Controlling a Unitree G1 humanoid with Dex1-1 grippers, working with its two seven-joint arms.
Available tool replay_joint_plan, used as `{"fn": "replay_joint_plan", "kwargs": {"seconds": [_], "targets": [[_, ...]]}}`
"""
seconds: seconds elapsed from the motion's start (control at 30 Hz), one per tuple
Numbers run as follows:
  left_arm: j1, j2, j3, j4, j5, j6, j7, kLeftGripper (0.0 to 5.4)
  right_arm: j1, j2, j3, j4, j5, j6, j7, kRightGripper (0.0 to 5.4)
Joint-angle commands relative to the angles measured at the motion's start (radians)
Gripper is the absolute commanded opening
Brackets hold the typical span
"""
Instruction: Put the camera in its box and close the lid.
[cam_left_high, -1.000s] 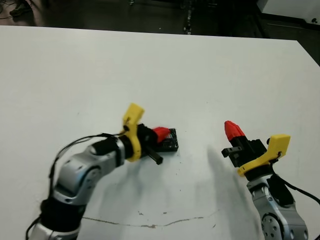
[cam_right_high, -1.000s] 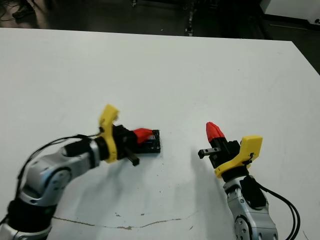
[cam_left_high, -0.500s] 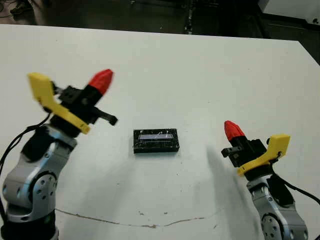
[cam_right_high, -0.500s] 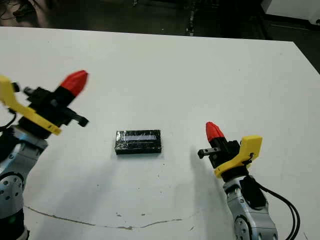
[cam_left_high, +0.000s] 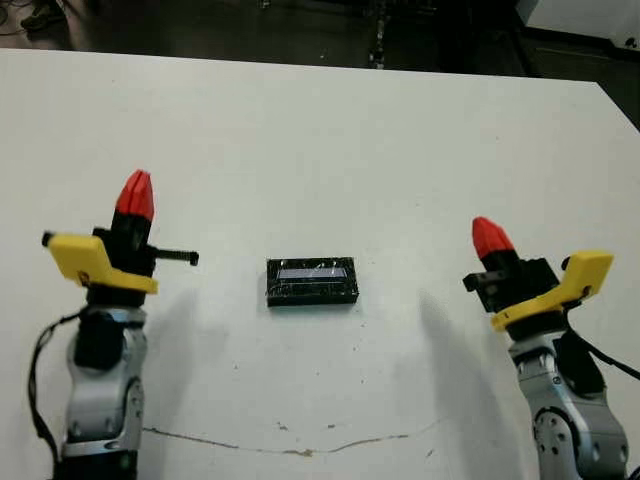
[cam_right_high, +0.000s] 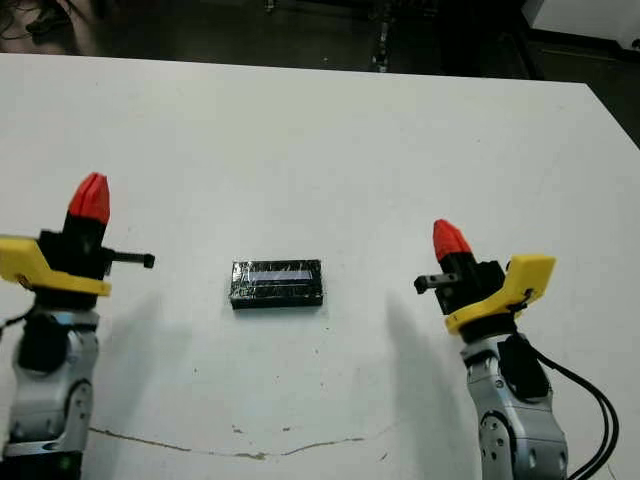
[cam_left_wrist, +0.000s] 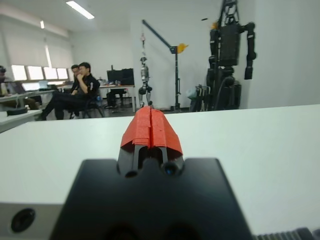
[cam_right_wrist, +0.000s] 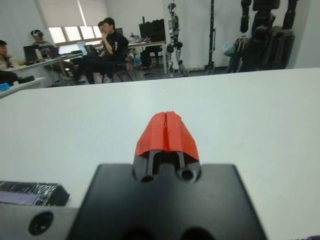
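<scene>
Box (cam_left_high: 311, 282), lidded, between two raised pincers (cam_left_high: 134, 193) (cam_left_high: 485, 237), both pressed together.

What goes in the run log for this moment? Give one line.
left hand: shut, raised, empty | right hand: shut, raised, empty | lid: on box, midway between hands | table

No text, label, brand, number or sign can be read in any view: not on the flat black crinkled foil-like lid (cam_left_high: 312, 282), nor on the white table (cam_left_high: 330, 140) around it.
</scene>
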Motion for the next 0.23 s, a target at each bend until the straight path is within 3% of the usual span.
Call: {"fn": "replay_joint_plan", "kwargs": {"seconds": [0.03, 0.23], "targets": [[0.030, -0.015, -0.014, 0.025, 0.006, -0.016, 0.017, 0.01, 0.004, 0.001, 0.000, 0.002, -0.021, -0.015, -0.017, 0.00], [0.046, -0.012, -0.028, 0.015, 0.016, 0.006, 0.030, 0.01, 0.008, 0.007, 0.014, 0.004, -0.042, -0.023, -0.021, 0.00]]}}
